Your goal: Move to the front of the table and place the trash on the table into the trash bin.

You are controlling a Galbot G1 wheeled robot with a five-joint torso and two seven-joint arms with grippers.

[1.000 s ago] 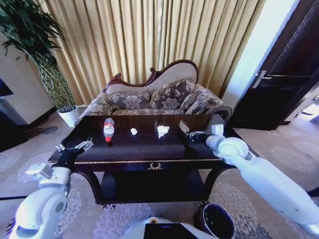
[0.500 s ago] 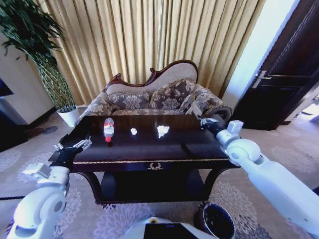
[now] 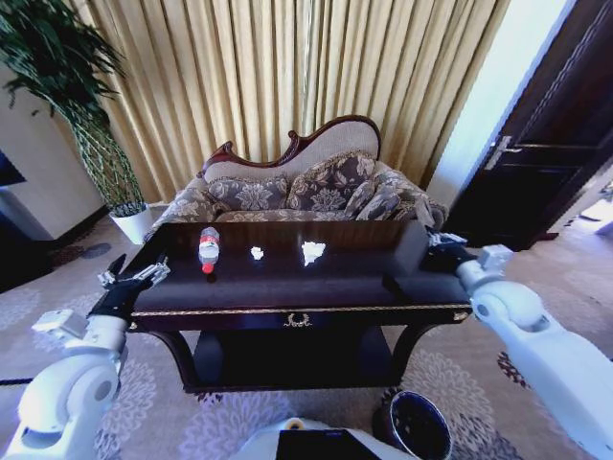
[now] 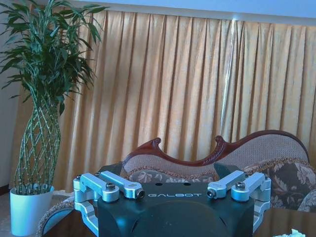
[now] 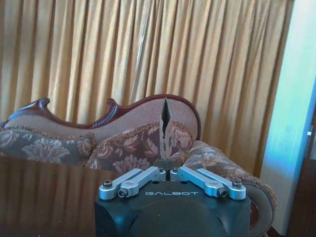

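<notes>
- So the robot's parked at the front of the table (image 3: pixel 287 287), the dark glossy one with the gold trim and the drawer pull in the middle.
- The trash sits on the far half of the tabletop: a bottle (image 3: pixel 209 247) with a red label, lying down toward the left, then a small paper wad (image 3: pixel 257 253), then a bigger paper wad (image 3: pixel 313 252) to the right of that. All three are apart from each other.
- The trash bin (image 3: pixel 418 425) is down on the carpet by the table's front right leg, dark inside; can't really make out whether anything's in it.
- Left gripper (image 3: pixel 134 278) hovers just off the table's left front corner, fingers spread wide, holding nothing.
- Right gripper (image 3: pixel 436 243) is out past the table's right edge, near the sofa arm. From its wrist camera the fingers (image 5: pixel 165 129) are pressed together with a thin, dark piece between them.
- Sofa (image 3: pixel 306 187) and curtains behind, potted plant (image 3: pixel 91 125) in the left corner.
</notes>
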